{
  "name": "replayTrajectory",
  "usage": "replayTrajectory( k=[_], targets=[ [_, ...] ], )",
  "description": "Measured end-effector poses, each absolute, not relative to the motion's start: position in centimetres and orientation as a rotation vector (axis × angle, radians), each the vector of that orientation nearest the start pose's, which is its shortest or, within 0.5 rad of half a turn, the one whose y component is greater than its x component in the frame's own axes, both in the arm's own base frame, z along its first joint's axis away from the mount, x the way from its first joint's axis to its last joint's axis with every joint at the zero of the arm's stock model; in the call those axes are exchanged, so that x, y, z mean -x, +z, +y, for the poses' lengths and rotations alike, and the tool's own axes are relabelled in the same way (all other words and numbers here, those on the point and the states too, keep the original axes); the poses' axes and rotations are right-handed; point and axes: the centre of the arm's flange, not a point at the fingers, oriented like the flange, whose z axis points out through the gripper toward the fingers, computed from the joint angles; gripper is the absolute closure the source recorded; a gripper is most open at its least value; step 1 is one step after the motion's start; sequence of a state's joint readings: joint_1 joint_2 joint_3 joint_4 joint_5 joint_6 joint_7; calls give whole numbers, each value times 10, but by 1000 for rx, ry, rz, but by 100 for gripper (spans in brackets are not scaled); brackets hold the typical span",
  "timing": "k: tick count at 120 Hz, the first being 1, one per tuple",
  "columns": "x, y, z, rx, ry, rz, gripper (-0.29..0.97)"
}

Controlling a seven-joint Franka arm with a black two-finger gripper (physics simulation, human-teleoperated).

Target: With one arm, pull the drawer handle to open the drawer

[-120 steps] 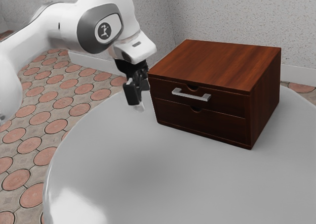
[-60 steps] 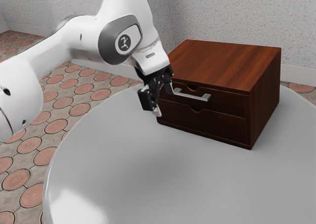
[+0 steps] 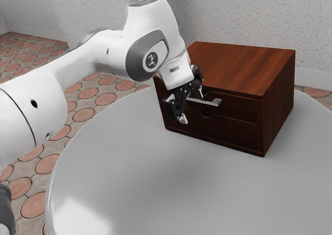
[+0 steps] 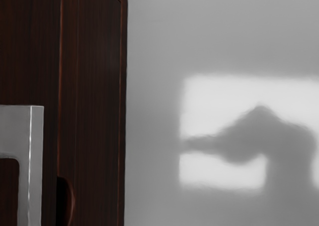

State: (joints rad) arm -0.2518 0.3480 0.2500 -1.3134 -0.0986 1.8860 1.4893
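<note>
Wooden drawer [image 3: 233,105] shut, black gripper [image 3: 190,104] spread open — holding nothing — at one end of the silver handle [image 3: 208,102].

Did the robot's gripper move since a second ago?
Yes. The gripper went toward the exterior view's right, from out beside the wooden drawer box up to the silver handle on its front.

One cabinet [image 3: 233,64], two drawers [image 3: 238,106] (just one handle [image 3: 210,101]), one table [image 3: 155,193].
</note>
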Motion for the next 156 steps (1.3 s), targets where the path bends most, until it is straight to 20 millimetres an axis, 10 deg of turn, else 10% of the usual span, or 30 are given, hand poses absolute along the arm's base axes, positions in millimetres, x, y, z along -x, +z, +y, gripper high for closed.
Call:
replayTrajectory(
  k=[156],
  targets=[
    [-696,545,-42,2097,-322,2050,14]
  ],
)
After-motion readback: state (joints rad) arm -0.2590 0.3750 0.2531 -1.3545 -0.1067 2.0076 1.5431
